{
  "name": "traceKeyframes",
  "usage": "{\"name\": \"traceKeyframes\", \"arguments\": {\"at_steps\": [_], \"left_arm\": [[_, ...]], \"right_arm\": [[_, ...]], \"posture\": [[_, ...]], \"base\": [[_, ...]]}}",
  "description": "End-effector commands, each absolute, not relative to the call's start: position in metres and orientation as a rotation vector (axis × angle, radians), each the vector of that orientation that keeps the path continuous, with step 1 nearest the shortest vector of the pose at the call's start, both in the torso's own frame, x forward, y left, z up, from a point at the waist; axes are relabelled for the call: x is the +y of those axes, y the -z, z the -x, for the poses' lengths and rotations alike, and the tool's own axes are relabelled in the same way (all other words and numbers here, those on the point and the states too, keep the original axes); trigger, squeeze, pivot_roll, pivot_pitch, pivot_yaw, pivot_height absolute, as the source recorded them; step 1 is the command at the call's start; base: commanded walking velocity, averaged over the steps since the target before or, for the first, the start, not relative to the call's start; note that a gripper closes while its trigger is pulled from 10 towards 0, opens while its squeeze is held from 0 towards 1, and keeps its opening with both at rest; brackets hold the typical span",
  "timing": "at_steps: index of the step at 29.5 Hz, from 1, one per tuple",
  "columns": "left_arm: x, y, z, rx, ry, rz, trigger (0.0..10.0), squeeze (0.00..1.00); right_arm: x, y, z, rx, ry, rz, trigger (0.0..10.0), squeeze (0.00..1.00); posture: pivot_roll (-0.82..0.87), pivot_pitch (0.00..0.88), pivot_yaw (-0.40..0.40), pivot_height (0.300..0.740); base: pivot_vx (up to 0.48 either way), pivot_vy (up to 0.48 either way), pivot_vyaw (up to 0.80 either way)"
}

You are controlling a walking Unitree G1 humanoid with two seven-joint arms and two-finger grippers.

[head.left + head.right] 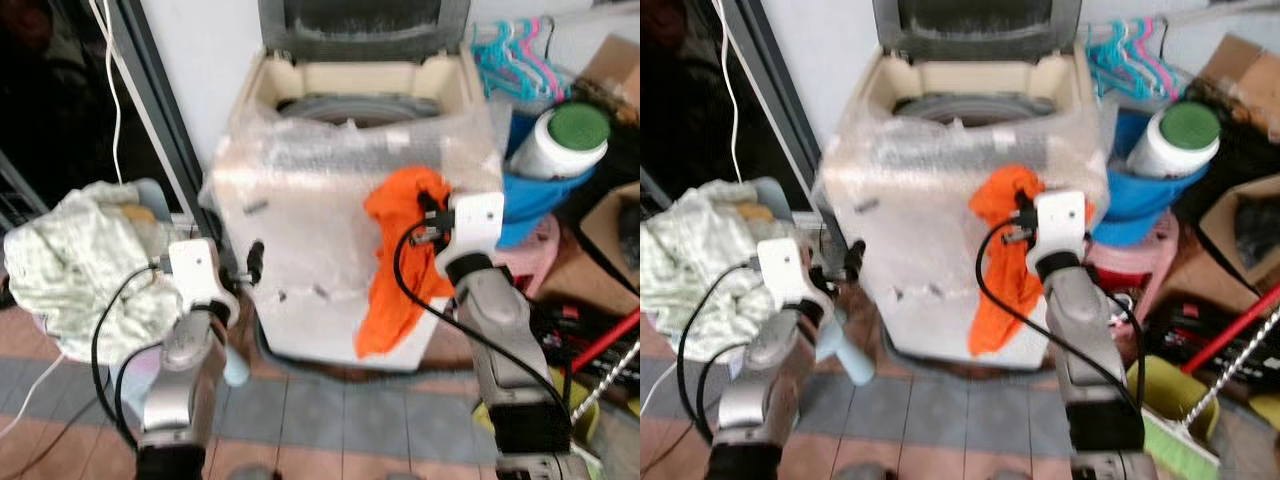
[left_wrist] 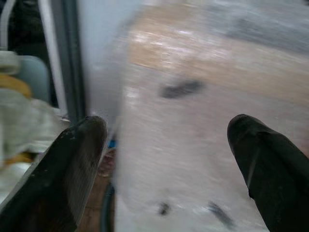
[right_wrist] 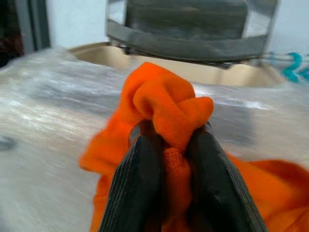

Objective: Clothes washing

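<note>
A cream top-loading washing machine (image 1: 340,250) wrapped in clear plastic stands ahead with its lid (image 1: 362,25) up and the drum (image 1: 355,108) exposed. My right gripper (image 3: 170,145) is shut on an orange garment (image 1: 400,260), held up against the machine's front just below its top edge; the cloth hangs down the front panel. My left gripper (image 2: 166,145) is open and empty, level with the machine's front left corner. A heap of pale green and white laundry (image 1: 85,265) lies on a light blue chair (image 1: 150,195) to my left.
Right of the machine are a blue tub (image 1: 545,200) holding a white jar with a green lid (image 1: 562,140), pink and teal hangers (image 1: 515,60), a pink stool (image 1: 540,250), cardboard boxes (image 1: 610,230) and a red-handled tool (image 1: 600,345). A dark doorway (image 1: 60,100) opens at the left.
</note>
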State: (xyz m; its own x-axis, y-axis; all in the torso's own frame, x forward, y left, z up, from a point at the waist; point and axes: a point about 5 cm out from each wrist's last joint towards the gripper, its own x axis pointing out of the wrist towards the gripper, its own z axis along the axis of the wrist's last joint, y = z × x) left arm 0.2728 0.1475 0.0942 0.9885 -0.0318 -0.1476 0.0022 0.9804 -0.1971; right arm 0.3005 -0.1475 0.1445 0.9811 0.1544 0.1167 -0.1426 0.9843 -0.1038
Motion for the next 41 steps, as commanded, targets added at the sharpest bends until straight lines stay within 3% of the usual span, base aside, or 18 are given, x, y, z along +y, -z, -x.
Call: {"name": "traceKeyframes", "arguments": {"at_steps": [1,6,12,18,25,33,41], "left_arm": [[0.156,-0.094,-0.268,0.149,-0.013,0.171,10.0,0.00],[0.157,-0.093,-0.256,0.153,-0.017,0.169,10.0,0.00],[0.163,-0.099,-0.255,0.090,0.023,0.070,10.0,0.00],[0.161,-0.097,-0.248,0.104,0.040,0.038,10.0,0.00],[0.163,-0.091,-0.236,0.122,0.097,-0.003,10.0,0.00],[0.162,-0.096,-0.245,0.101,0.069,0.033,10.0,0.00],[0.159,-0.098,-0.248,0.089,0.072,0.049,10.0,0.00]], "right_arm": [[-0.142,-0.146,-0.293,-0.141,-0.146,0.066,10.0,0.00],[-0.140,-0.121,-0.266,-0.076,-0.161,0.057,10.0,0.00],[-0.156,-0.118,-0.265,-0.050,-0.065,0.008,10.0,0.00],[-0.150,-0.117,-0.267,-0.036,-0.085,0.140,10.0,0.00],[-0.150,-0.121,-0.271,-0.023,-0.144,0.105,10.0,0.00],[-0.143,-0.181,-0.302,-0.279,-0.209,0.178,10.0,0.00],[-0.126,-0.212,-0.318,-0.377,-0.329,0.188,10.0,0.00]], "posture": [[-0.05,0.000,0.048,0.740],[-0.06,0.000,0.063,0.740],[-0.07,0.000,0.058,0.740],[-0.06,0.000,0.049,0.740],[-0.05,0.000,0.040,0.740],[-0.05,0.000,0.048,0.740],[-0.05,0.000,0.041,0.740]], "base": [[0.000,0.424,0.00],[0.000,0.000,0.00],[0.000,0.000,0.00],[0.000,0.000,0.00],[0.000,0.000,0.00],[0.000,0.000,0.00],[0.242,0.000,0.00]]}}
